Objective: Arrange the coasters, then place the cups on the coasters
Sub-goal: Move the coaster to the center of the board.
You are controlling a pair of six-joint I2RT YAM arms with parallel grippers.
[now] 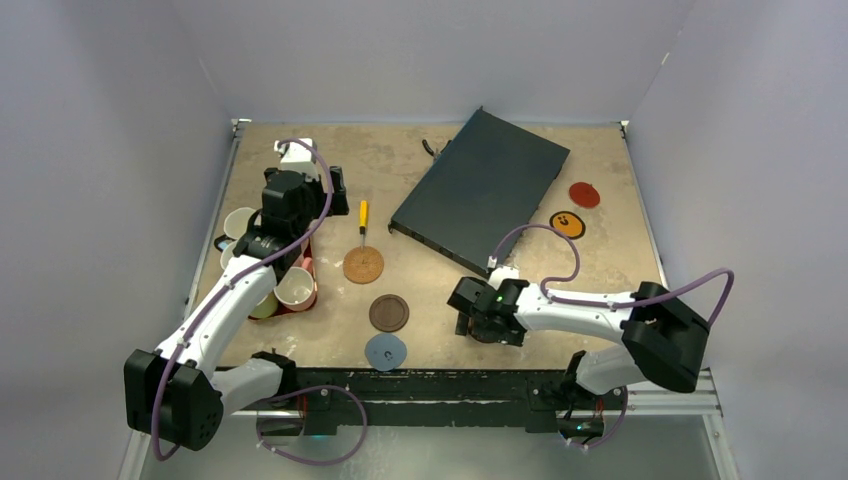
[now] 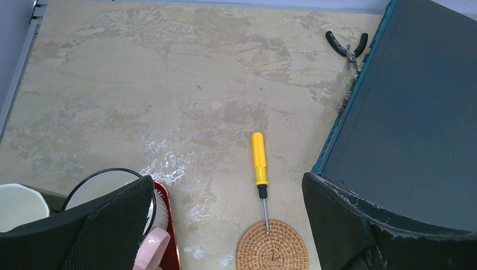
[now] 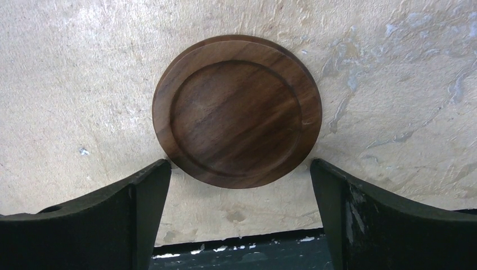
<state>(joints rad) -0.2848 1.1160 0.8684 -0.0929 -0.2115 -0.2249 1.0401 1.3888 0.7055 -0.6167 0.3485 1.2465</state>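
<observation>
Dark red oblong tray (image 2: 171, 230): left side, holds the cream-lined ceramic mugs (image 1: 296, 288), maybe four, the arm's blocking some.
Left gripper (image 2: 228, 180): jaws spread wide, empty, above the tray.
Right gripper (image 3: 241, 166): jaws spread wide over a dark brown round wooden coaster (image 3: 237, 109), not pinching it.

Between the spread fingers (image 2: 112, 225), a yellow screwdriver (image 2: 259, 163) rests its tip on the tan woven coaster (image 2: 273, 250).

The left arm (image 1: 236, 292) covers parts of the cups (image 1: 296, 287) at the left, and the left wrist view cuts off the near side of the cork coaster (image 2: 272, 247).
</observation>
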